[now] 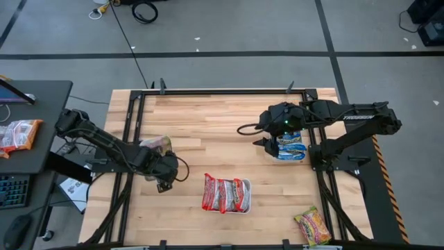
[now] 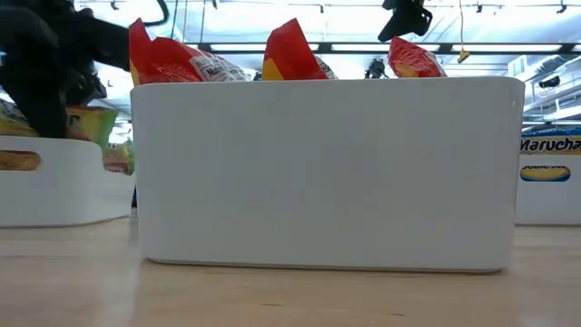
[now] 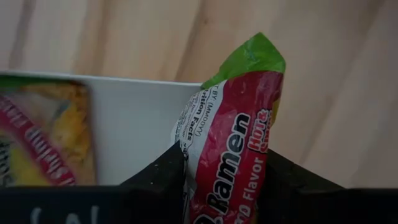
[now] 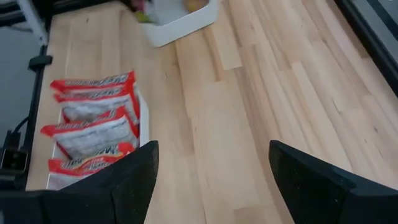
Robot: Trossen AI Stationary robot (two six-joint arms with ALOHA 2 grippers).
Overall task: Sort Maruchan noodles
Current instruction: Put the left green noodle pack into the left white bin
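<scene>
Left claw (image 1: 164, 182) is clenched on a yellow-orange-green packet (image 3: 230, 143) — the left wrist view shows both dark fingers (image 3: 155, 180) pinching its lower part, green end sticking up free. It hangs near the desk's left edge, just beside the left white tray (image 3: 134, 124), where another packet of the same kind (image 3: 43, 137) already lies. Judgement: the step in hand is dropping this packet into that tray. To do it well, bring the claw fully over the tray's wall before letting go; the packet is crinkly and top-heavy in this grip, so release low and let it fall flat, not on the rim. Right claw (image 1: 272, 144) stands spread wide and empty over bare desk, just left of the blue-and-yellow packets (image 1: 290, 146) in the tray near the desk's right edge. Red-and-silver packets (image 1: 225, 193) fill the middle tray toward the front edge. One loose yellow-orange-green packet (image 1: 312, 226) lies by the front right corner — not yet sorted.
</scene>
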